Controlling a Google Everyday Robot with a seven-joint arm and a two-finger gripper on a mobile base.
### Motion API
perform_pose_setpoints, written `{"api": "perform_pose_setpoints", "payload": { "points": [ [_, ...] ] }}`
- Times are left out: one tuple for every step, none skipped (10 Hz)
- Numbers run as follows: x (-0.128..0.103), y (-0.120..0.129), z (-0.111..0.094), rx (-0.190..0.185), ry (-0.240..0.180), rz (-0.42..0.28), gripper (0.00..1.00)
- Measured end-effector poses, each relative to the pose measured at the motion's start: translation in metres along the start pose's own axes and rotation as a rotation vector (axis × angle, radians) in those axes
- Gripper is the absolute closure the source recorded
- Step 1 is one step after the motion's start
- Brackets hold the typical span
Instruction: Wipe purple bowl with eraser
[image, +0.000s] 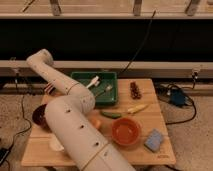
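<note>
The purple bowl (38, 114) sits at the table's left edge, its right part hidden behind my arm. The eraser (134, 90), a small dark red striped block, lies at the back of the table, left of the green tray. My gripper (49, 90) is at the table's back left corner, just beyond the purple bowl, and my own forearm mostly hides it. It is close to the eraser.
A green tray (113, 94) with white utensils is at the back middle. A yellow item (136, 108), a green item (111, 114), the orange bowl (125, 131) and a blue sponge (153, 140) lie to the right. A white item (55, 144) sits front left. Cables and a blue box (177, 98) lie on the floor at the right.
</note>
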Motion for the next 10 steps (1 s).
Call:
{"api": "perform_pose_setpoints", "payload": {
  "points": [
    [0.0008, 0.0002, 0.0003, -0.001, 0.002, 0.0, 0.35],
    [0.0032, 0.0012, 0.0004, -0.001, 0.003, 0.003, 0.35],
    [0.0031, 0.0012, 0.0004, -0.001, 0.003, 0.003, 0.35],
    [0.0028, 0.0009, 0.0002, -0.001, 0.003, 0.002, 0.35],
    [0.003, 0.0012, 0.0006, -0.001, 0.003, 0.002, 0.35],
    [0.0031, 0.0012, 0.0005, -0.001, 0.003, 0.003, 0.35],
    [0.0031, 0.0012, 0.0004, -0.001, 0.003, 0.003, 0.35],
    [0.0029, 0.0012, 0.0006, -0.001, 0.003, 0.002, 0.35],
    [0.003, 0.0011, 0.0005, -0.001, 0.003, 0.003, 0.35],
    [0.0029, 0.0011, 0.0006, -0.001, 0.003, 0.002, 0.35]
  ]
}}
